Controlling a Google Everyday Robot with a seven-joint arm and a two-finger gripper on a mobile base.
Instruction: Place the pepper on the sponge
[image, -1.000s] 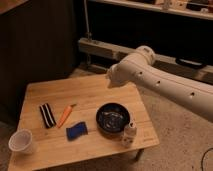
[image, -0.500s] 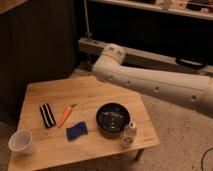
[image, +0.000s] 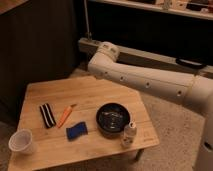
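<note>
Orange and slim, the pepper (image: 65, 116) lies flat on the wooden desk (image: 90, 95), left of the black bowl (image: 98, 120), with its greenish stem tip pointing toward the desk's back edge. The blue sponge (image: 76, 131) sits between pepper and bowl, a little nearer the front edge; it is just beside the pepper's tapered end, and nothing rests on it. Farther left of the bowl, beyond the pepper, lies a black-and-white striped bar (image: 47, 114), and a white cup (image: 22, 141) stands at the front-left corner. A small white shaker bottle (image: 129, 134) stands just beside the bowl's front-right rim. The white arm (image: 145, 80) reaches in from the right, high above and behind the bowl, and ends in a rounded joint. The gripper cannot be seen past that joint, so whether it is spread or pressed together cannot be told.
</note>
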